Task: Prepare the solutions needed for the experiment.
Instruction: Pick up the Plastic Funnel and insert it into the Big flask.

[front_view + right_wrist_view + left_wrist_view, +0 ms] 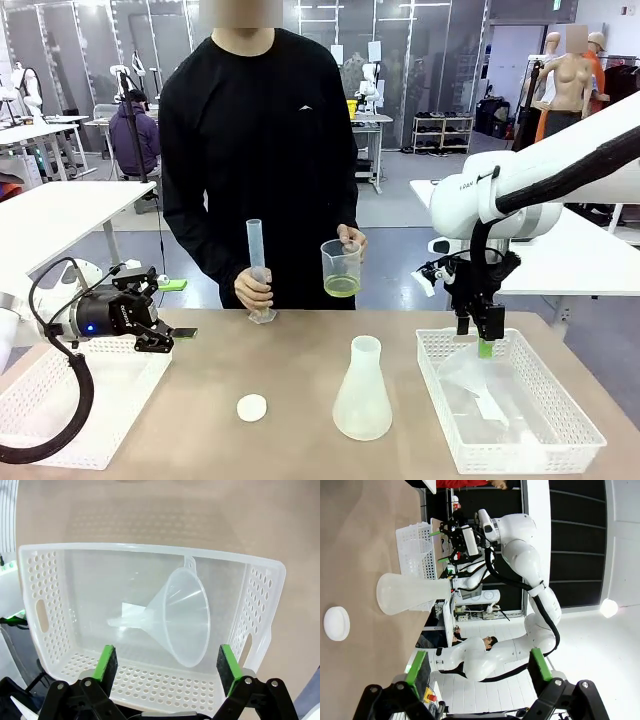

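From the front, a person stands at the far side of the tabletop [300, 350]. One hand [253, 290] holds a tall thin tube [256, 262] upright, with its foot down at the far edge of the tabletop. The other hand [350, 240] holds a clear cup [341, 266] up in the air. The solutions [341, 287] are a little yellow-green liquid at the bottom of that cup. A cloudy flask [362, 392] stands in the middle of the tabletop, and a small white cap [252, 406] lies near it. The left gripper [178, 310] hangs above a white basket [60, 410]. Its fingers are spread and hold nothing. The right gripper [478, 340] points down over the far end of another white basket [560, 410], also spread and holding nothing.

From the left wrist, the picture is turned on its side. The left gripper [479, 667] is wide apart with nothing between its green pads. Past it are the flask [410, 592], the cap [336, 623] and the far basket [415, 545].

From the right wrist, the right gripper [167, 665] is wide apart above the basket [150, 550]. A clear funnel [182, 615] lies on its side inside the basket. The gripper is not touching it.
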`<state>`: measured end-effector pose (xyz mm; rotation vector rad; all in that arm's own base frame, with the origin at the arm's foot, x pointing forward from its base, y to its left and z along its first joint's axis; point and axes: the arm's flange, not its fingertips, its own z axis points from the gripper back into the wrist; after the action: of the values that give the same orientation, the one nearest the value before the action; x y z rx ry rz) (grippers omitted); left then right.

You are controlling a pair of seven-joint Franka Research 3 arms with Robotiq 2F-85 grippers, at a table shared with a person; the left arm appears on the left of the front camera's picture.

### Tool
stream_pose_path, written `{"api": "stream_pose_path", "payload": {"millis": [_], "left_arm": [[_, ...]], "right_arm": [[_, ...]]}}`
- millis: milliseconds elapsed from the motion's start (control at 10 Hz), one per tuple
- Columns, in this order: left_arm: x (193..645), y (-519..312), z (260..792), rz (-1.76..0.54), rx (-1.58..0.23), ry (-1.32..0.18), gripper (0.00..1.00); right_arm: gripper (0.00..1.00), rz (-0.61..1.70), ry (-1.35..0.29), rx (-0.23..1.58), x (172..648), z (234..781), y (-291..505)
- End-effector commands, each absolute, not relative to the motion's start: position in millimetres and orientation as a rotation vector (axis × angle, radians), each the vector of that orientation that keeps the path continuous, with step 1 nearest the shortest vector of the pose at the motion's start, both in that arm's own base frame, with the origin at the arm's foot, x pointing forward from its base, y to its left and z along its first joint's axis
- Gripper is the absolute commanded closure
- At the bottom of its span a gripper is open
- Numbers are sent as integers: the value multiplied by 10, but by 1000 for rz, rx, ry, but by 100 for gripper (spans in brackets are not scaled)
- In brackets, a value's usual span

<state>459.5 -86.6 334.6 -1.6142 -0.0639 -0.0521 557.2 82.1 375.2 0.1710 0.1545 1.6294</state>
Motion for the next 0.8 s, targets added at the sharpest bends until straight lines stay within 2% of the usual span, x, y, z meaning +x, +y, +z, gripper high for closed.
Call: {"api": "stream_pose_path", "payload": {"millis": [0, 200, 700], "left_arm": [[4631, -886, 3341, -46, -1608, -65, 0], [4631, -886, 3341, -46, -1608, -65, 0], [4631, -886, 3341, -46, -1608, -65, 0]], "right_arm": [[0, 1675, 164, 228, 5708, 3722, 822], [0, 1728, 171, 319, 5779, 3642, 813], [0, 1755, 340, 422, 6039, 3422, 821]]}}
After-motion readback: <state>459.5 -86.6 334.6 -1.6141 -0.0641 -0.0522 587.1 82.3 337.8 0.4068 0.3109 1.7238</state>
